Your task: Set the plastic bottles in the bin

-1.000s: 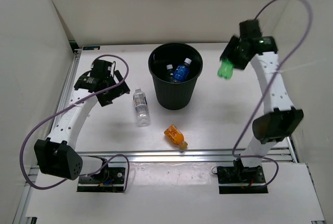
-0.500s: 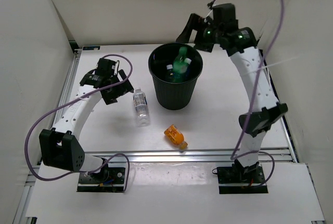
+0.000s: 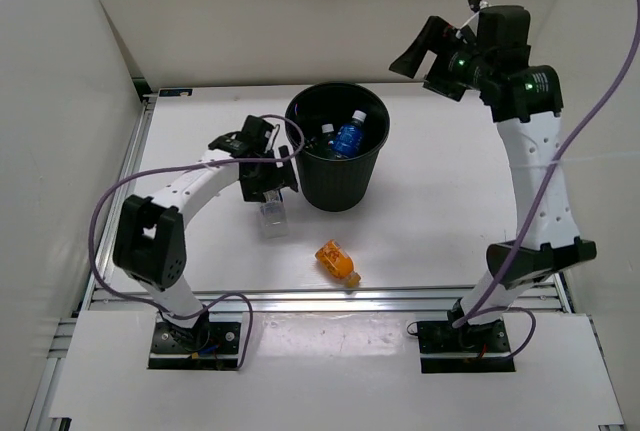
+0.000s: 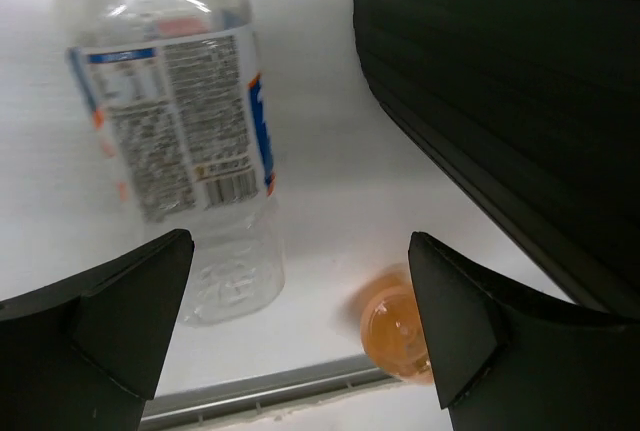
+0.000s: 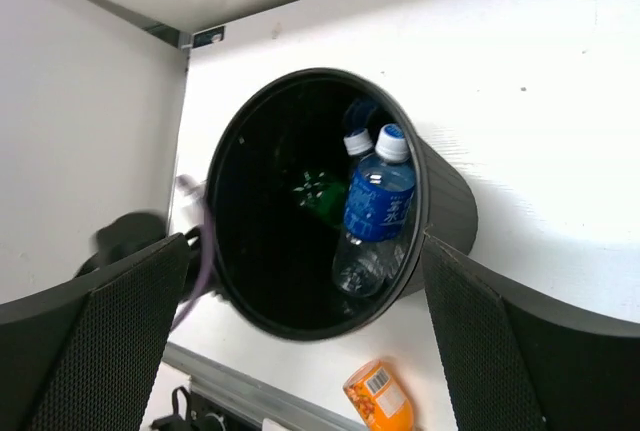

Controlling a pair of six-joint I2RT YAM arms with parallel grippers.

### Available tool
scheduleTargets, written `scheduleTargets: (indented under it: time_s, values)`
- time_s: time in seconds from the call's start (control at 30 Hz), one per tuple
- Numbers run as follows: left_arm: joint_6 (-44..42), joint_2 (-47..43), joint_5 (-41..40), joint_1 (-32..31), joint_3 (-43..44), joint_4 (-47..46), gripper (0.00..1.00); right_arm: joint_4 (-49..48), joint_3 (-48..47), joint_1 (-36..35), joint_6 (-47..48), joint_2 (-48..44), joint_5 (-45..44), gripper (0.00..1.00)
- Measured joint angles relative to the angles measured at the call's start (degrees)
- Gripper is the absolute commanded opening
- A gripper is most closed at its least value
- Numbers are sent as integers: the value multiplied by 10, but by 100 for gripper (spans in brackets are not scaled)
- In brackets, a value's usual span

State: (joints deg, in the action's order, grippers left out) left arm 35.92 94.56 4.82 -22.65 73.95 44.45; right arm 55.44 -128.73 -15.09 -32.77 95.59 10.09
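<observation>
The black bin (image 3: 335,186) stands mid-table and holds a blue-labelled bottle (image 3: 349,137), a second clear bottle's cap (image 3: 327,131) and, in the right wrist view, a green bottle (image 5: 320,197) beside the blue-labelled bottle (image 5: 375,213). A clear bottle (image 3: 271,216) lies left of the bin, and my left gripper (image 3: 268,187) hovers open just over it. In the left wrist view the clear bottle (image 4: 165,101) lies ahead of my left gripper (image 4: 300,323), with the orange bottle (image 4: 398,327) at the lower right. My right gripper (image 3: 425,51) hangs open and empty, high and to the right of the bin.
The orange bottle (image 3: 338,262) lies on its side in front of the bin, near the metal rail (image 3: 300,301) at the table's front edge. White walls close in the left, back and right sides. The bin wall (image 4: 500,101) stands close to my left gripper's right finger.
My right gripper opened over the bin, dropped the green bottle in, then pulled back up and right. My left arm swung right and now sits over the clear bottle.
</observation>
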Motion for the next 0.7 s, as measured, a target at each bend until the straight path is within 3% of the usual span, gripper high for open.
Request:
scheduleTargets:
  time_s: [0.17, 0.43, 0.7]
  values:
    - [-5, 51, -15, -28, 10, -8, 100, 1, 21, 5, 11, -30, 16, 100]
    - [-2, 57, -42, -35, 19, -7, 100, 14, 61, 53, 17, -31, 31, 100]
    - [14, 69, -120, -50, 60, 41, 100, 15, 62, 53, 17, -31, 53, 100]
